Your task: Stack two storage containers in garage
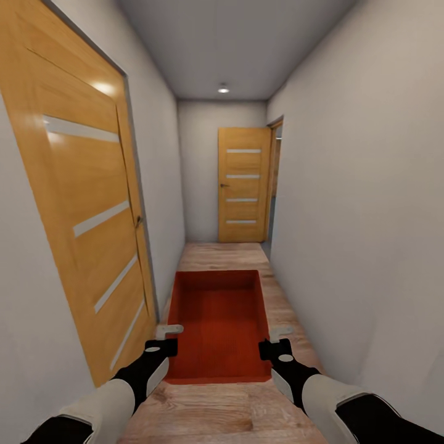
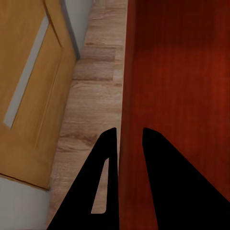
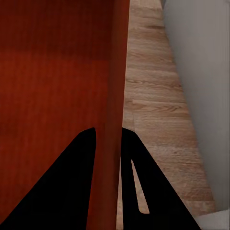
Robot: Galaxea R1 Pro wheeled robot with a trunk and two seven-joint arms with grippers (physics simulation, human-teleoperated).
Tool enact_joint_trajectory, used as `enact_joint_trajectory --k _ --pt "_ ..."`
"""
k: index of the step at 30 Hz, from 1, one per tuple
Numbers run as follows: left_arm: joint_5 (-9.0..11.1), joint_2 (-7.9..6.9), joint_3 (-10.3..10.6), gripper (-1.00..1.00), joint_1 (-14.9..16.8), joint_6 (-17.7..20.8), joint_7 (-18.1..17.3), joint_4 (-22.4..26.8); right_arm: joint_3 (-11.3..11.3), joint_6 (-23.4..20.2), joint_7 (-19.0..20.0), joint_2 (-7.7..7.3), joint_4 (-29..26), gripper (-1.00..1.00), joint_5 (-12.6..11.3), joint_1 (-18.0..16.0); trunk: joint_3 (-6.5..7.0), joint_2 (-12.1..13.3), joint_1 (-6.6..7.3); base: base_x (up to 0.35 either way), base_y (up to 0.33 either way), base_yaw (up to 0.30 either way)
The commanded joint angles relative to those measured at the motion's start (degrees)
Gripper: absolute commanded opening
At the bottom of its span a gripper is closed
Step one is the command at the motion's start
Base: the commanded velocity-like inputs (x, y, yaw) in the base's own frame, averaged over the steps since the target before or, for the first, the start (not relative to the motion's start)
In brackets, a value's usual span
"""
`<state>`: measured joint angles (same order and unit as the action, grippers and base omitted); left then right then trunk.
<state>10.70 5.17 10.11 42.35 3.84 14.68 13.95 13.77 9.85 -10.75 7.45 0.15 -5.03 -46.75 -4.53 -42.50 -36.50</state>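
The robot is in a narrow hallway with pale walls. An orange-red storage container (image 1: pixel 219 324) sits low in the middle of the head view, held up between the two arms above the wood-plank floor (image 1: pixel 228 413). It is open on top, and its inside looks bare.

The left gripper (image 1: pixel 165 338) is at the container's left wall, near the lower left of the frame. The right gripper (image 1: pixel 276 341) is at the right wall.

The left wrist view shows more. There the left gripper (image 2: pixel 128 136) has one dark finger (image 2: pixel 98 187) outside the thin wall and the other inside the container (image 2: pixel 177 72), so its jaws are closed tight on the wall. The right wrist view shows the same for the right gripper (image 3: pixel 109 134), pinching the other wall of the container (image 3: pixel 52 67).

The head view alone shows the far end of the hall. A big wooden door (image 1: pixel 80 203) with pale stripes fills the left side. Another wooden door (image 1: pixel 243 185) stands at the end, just right of the middle. A small round ceiling light (image 1: pixel 223 89) glows near the top.
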Motion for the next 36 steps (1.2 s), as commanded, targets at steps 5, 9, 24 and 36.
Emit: enact_joint_trajectory --k 5,9,24,36 --pt "0.8 -3.01 -0.6 -1.0 0.0 0.4 0.9 -0.1 -1.3 0.4 -2.0 0.02 -0.1 -1.0 -0.4 -0.1 -0.09 -0.1 -0.05 0.322 0.0 0.0" --pt "0.8 -3.06 -0.7 -1.0 0.0 0.4 0.9 -0.2 -1.3 0.6 -2.0 0.09 -0.1 -1.0 -0.4 -0.1 -0.09 -0.1 -0.05 0.322 0.0 0.0" --pt "0.9 -3.15 -0.7 -1.0 0.0 0.4 0.9 -0.7 -1.4 0.7 -2.0 0.11 -0.1 -1.0 -0.4 -0.1 -0.09 -0.1 -0.05 0.322 0.0 0.0" --pt "0.9 -3.24 -0.7 -1.0 0.0 0.4 0.9 -0.8 -1.4 0.7 -2.0 0.11 -0.1 -1.0 -0.4 -0.1 -0.09 -0.1 -0.05 0.322 0.0 0.0"
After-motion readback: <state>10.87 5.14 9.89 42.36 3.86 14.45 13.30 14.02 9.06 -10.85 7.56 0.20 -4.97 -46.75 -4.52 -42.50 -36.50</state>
